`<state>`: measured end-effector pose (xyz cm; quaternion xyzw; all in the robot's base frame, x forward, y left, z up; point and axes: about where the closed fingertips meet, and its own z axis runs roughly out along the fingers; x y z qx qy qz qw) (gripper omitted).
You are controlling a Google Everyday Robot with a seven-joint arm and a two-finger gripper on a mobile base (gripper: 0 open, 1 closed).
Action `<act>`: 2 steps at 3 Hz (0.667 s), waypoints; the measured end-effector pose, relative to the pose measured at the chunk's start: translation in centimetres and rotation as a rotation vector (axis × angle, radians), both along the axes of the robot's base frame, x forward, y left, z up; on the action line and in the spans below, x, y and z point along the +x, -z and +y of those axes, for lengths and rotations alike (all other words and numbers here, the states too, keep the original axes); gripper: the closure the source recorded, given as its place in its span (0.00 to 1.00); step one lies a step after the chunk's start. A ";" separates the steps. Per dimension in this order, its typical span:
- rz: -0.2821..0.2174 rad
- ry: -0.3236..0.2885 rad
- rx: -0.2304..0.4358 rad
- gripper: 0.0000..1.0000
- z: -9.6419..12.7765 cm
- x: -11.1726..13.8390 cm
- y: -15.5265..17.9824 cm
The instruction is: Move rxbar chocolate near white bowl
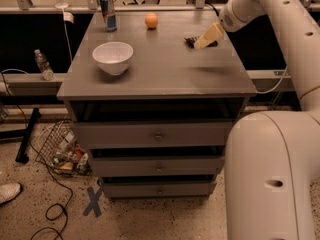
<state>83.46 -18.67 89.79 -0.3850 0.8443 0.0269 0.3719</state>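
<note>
The rxbar chocolate is a small dark bar lying on the grey cabinet top at the back right, partly hidden by the gripper. My gripper is cream-coloured and slants down from the right. Its tip is over the bar, still well above it. The white bowl stands at the left of the top, well apart from the bar and the gripper.
A blue-silver can stands at the back left and an orange fruit at the back middle. The cabinet has drawers below. My white base fills the lower right. A wire basket and cables lie on the floor at left.
</note>
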 end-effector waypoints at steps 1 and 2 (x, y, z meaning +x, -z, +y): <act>0.007 0.029 0.079 0.00 -0.7 1.2 1.4; 0.004 0.088 0.209 0.00 -1.3 2.7 2.8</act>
